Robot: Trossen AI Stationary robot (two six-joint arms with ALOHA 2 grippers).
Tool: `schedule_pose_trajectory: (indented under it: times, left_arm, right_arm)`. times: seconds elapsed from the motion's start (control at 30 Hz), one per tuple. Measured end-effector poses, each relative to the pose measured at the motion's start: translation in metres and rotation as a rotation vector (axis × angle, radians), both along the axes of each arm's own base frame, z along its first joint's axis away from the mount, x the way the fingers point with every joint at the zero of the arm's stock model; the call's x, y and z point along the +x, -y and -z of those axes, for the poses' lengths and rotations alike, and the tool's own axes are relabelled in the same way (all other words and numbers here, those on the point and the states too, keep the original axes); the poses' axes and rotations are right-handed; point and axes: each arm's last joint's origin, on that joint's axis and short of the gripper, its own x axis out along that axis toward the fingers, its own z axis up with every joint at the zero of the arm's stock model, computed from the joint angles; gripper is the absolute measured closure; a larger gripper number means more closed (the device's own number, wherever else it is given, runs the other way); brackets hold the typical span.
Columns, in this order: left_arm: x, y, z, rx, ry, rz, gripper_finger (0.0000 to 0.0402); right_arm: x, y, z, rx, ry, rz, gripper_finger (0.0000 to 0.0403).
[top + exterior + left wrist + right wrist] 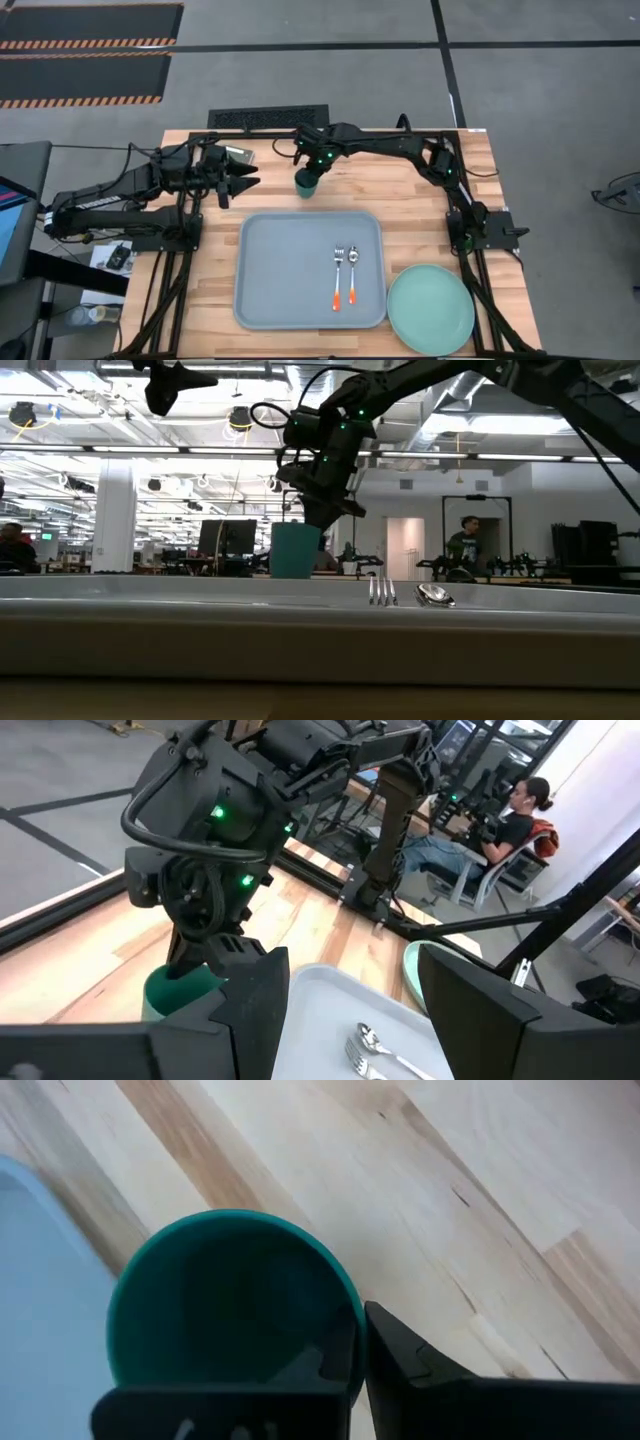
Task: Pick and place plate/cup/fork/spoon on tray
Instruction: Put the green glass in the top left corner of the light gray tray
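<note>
The dark teal cup (305, 186) is just beyond the far rim of the pale grey-blue tray (285, 270), and my right gripper (314, 170) is shut on it from above. The low view shows the cup (295, 550) upright behind the tray's rim (200, 600). Its bottom is hidden, so I cannot tell whether it is lifted. The orange-handled fork (338, 275) and spoon (352, 272) lie side by side in the tray. The mint-green plate (430, 308) rests on the table right of the tray. My left gripper (245, 183) is open and empty, left of the cup. My right gripper holds the cup by its rim (352, 1312) on one side, with one finger inside the cup (318, 1365) and one outside (410, 1365). The fingers point down from above. The cup stays upright below them, over bare wood next to the tray's edge (25, 1210).
A black grille (268, 117) lies at the table's far edge. The arms' bases and black frame bars stand at the table's left (170, 235) and right (480, 230) sides. People sit in the room beyond the table (500, 820).
</note>
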Motion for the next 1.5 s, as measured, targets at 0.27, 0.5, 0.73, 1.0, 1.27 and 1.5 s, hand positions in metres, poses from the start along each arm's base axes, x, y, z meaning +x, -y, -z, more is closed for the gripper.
schedule_pose_trajectory:
  times: [0.27,0.5,0.73,1.0,1.27,1.5]
  left_arm:
    - [0.000,0.000,0.001,-0.002,-0.010,-0.001,0.0191]
    - [0.000,0.000,0.002,-0.003,-0.020,-0.008,0.0191]
    - [-0.003,-0.003,0.011,-0.001,-0.120,-0.111,0.0191]
    - [0.007,-0.012,0.021,0.016,-0.188,-0.338,0.0191]
    - [0.079,-0.039,0.058,-0.016,-0.347,-0.248,0.0191]
    - [0.121,-0.075,0.077,0.018,-0.559,-0.258,0.0191]
  right_arm:
    - [0.002,0.001,-0.004,-0.022,0.031,-0.021,0.0350]
    - [0.002,-0.003,-0.004,0.003,0.026,-0.048,0.0277]
    - [-0.011,0.000,-0.035,0.042,0.099,-0.061,0.0203]
    - [-0.065,-0.002,-0.120,-0.011,0.198,-0.039,0.0185]
    - [-0.142,-0.037,-0.197,-0.129,0.210,0.015,0.0196]
    - [-0.182,-0.070,-0.229,-0.209,0.223,0.080,0.0197]
